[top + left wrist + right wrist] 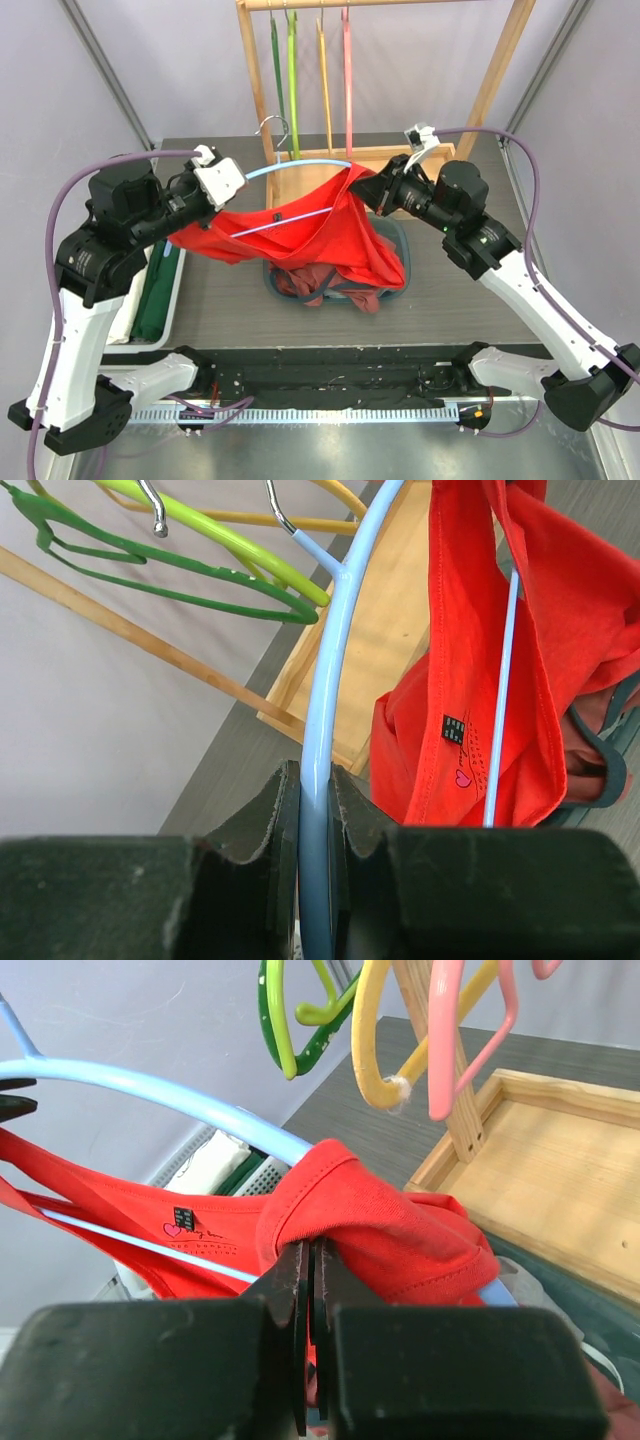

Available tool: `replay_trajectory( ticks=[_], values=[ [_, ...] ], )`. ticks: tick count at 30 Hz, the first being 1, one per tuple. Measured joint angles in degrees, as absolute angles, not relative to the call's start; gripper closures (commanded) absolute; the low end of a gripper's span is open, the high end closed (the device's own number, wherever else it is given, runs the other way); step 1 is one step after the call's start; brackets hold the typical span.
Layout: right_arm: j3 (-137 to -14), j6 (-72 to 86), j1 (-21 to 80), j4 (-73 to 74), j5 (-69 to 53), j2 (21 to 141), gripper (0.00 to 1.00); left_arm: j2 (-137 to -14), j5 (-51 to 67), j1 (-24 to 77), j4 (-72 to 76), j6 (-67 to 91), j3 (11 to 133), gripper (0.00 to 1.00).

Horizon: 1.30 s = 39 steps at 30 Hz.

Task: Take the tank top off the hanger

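Note:
A red tank top [325, 235] hangs on a light blue hanger [290, 165] held up over the table's middle. My left gripper [222, 183] is shut on the hanger's left arm [322, 780]. My right gripper [372, 190] is shut on the tank top's right shoulder strap [360, 1210], where the strap wraps the hanger's right end [180, 1095]. In the left wrist view the tank top [470, 680] drapes beside the hanger's thin lower bar. Its lower part sags toward the bin.
A dark bin [398, 240] with other clothes sits under the tank top. Behind it stands a wooden rack [365, 155] with green, yellow and pink hangers [292, 70]. A white tray [165, 290] with green cloth lies at the left.

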State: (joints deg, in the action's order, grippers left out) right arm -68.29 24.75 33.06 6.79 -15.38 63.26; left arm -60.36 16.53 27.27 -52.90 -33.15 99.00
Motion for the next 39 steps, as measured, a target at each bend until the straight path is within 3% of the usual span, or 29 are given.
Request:
replay_trajectory(
  ticks=[14, 26, 28, 29, 30, 32, 36, 39],
  values=[
    [-68.88, 13.76, 29.76, 15.81, 2.11, 52.23, 0.99, -58.11, 16.29, 27.27, -53.36, -34.70, 98.24, 1.00],
    [-62.96, 11.97, 21.54, 24.18, -1.26, 47.94, 0.99, -58.89, 19.07, 27.24, -53.54, -34.79, 105.34, 1.00],
    [-62.67, 11.27, 21.50, 25.02, -3.60, 46.11, 0.81, -60.05, 19.84, 27.24, -53.47, -34.79, 106.32, 1.00],
    [-62.65, 10.74, 21.50, 25.21, -4.93, 45.15, 0.63, -61.01, 20.21, 27.27, -53.47, -34.76, 106.98, 1.00],
    [-62.65, 10.28, 21.50, 25.34, -6.28, 44.12, 0.38, -61.95, 20.53, 27.29, -53.52, -34.76, 107.94, 1.00],
    [-62.67, 8.99, 21.47, 25.69, -8.69, 42.06, 0.21, -64.71, 20.93, 27.90, -53.23, -34.85, 110.56, 1.00],
    [-62.67, 6.04, 21.30, 26.35, -11.31, 37.95, 0.01, -69.84, 21.91, 29.98, -51.77, -35.92, 114.89, 1.00],
    [-63.31, 3.36, 21.26, 28.12, -12.38, 34.87, 0.00, -74.08, 23.07, 31.79, -50.78, -37.15, 117.27, 1.00]
  ],
)
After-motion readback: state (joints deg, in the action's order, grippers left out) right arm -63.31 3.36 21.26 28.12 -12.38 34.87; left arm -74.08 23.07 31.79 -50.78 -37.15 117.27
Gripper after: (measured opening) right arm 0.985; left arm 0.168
